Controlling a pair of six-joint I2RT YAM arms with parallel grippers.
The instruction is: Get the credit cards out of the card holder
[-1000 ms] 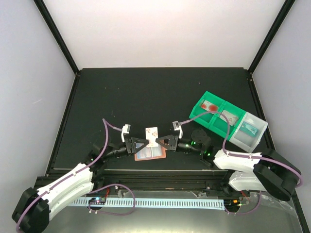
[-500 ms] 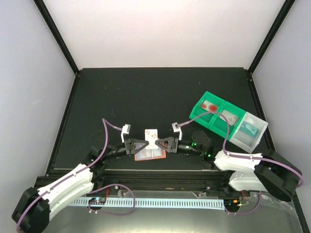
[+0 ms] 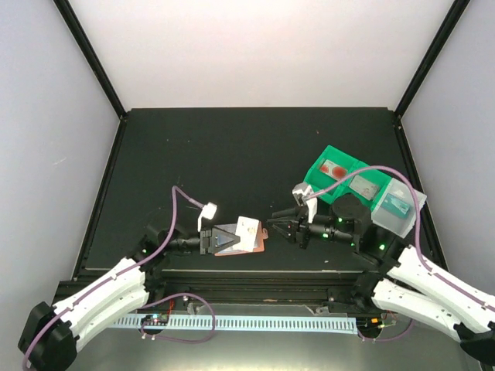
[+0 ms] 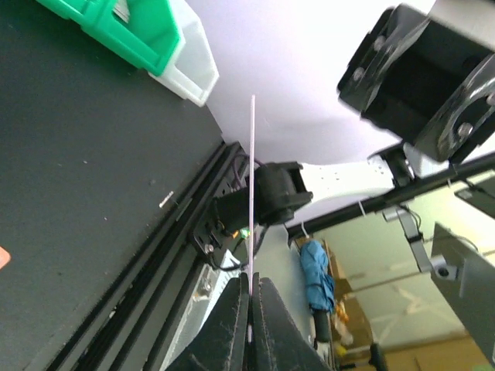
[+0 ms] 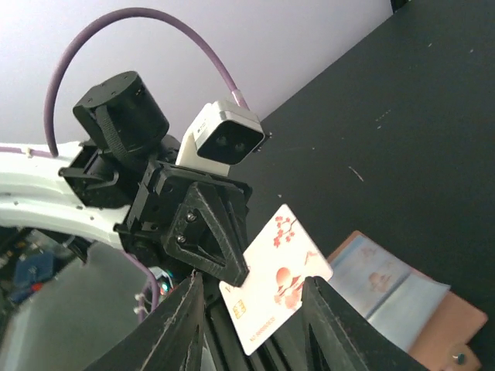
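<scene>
My left gripper (image 3: 234,239) is shut on one long edge of a white credit card (image 3: 248,231) with a red blossom print, and holds it just above the open card holder (image 3: 260,247). In the left wrist view the card (image 4: 252,193) shows edge-on as a thin line rising from the closed left gripper (image 4: 250,297). My right gripper (image 3: 271,226) stands open just right of the card, touching nothing. From the right wrist the card (image 5: 278,286) hangs between the spread right gripper (image 5: 254,287) fingers, and the holder's light blue lining (image 5: 398,297) faces up on the mat.
Two green bins (image 3: 336,180) and a clear bin (image 3: 398,205) sit at the right of the black mat, close behind my right arm. The bins also show in the left wrist view, the green bin (image 4: 124,23) beside the clear bin (image 4: 189,66). The mat's near edge meets a black rail (image 3: 255,270).
My right gripper has opened, let go of the card and drawn back to the right. My left gripper has shut on the card and now holds it alone, slightly lower and tilted.
</scene>
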